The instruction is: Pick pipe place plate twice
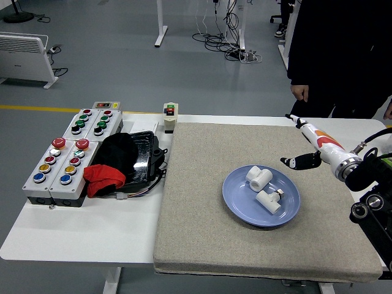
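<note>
A blue plate [245, 208] lies on the grey mat [202, 233], right of centre. Two white pipe fittings lie in it: a T-piece [258, 177] at the back and another just in front of it. My right hand [306, 150] is raised above the mat, to the right of and beyond the plate, with its fingers spread and holding nothing. It is clear of both fittings. My left arm is out of view.
Button boxes [64, 162] stand at the left, with a black tray, black cloth and red cloth [104, 179] beside them. A small switch box [169, 116] stands at the mat's back edge. A person [343, 55] stands at the far right. A green object [386, 162] shows at the right edge.
</note>
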Controlling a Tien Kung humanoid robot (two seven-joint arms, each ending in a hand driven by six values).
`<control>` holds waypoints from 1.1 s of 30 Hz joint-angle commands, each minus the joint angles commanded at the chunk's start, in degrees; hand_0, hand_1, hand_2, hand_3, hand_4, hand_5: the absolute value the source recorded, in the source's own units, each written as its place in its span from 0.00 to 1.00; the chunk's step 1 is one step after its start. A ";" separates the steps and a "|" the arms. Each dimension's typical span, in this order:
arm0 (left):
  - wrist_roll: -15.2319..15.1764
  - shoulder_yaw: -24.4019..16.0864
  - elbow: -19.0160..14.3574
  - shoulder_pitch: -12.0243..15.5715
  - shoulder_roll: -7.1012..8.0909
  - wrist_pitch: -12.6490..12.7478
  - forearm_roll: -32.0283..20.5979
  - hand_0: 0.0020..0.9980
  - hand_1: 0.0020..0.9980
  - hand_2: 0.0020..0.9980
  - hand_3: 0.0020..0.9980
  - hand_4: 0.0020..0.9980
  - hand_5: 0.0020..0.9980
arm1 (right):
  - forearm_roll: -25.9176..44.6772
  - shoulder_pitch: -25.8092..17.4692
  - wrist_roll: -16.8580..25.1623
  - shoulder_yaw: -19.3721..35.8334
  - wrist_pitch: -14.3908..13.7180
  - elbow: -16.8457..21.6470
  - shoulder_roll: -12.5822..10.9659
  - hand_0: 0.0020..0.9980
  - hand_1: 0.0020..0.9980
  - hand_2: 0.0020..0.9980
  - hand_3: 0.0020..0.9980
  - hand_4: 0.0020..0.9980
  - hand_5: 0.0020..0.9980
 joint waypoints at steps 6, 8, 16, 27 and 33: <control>-0.01 0.24 0.05 0.17 0.03 0.01 -0.09 0.70 0.68 0.70 0.63 0.30 1.00 | 14.31 -3.24 5.58 6.04 -8.85 0.45 0.17 0.91 0.86 1.00 0.94 0.59 0.34; 0.01 0.40 0.07 0.23 0.02 0.02 -0.15 0.70 0.68 0.70 0.63 0.30 1.00 | 18.78 -4.63 5.63 8.04 -8.90 1.08 0.24 0.91 0.86 1.00 0.94 0.59 0.34; 0.03 1.08 0.17 0.36 0.05 0.00 -0.43 0.70 0.68 0.70 0.63 0.30 1.00 | 38.15 -10.03 6.39 13.85 -8.35 3.52 1.02 0.90 0.85 0.98 0.91 0.57 0.44; -0.13 0.99 0.20 0.26 -0.04 -0.05 -0.24 0.70 0.68 0.70 0.63 0.30 1.00 | 48.86 -17.94 6.98 19.73 -7.81 8.05 2.27 0.87 0.82 0.93 0.87 0.56 0.51; -0.28 0.56 0.17 -0.02 -0.10 -0.11 0.09 0.70 0.68 0.70 0.63 0.30 1.00 | 50.55 -20.52 7.09 22.22 -7.96 9.41 3.35 0.86 0.81 0.92 0.86 0.55 0.54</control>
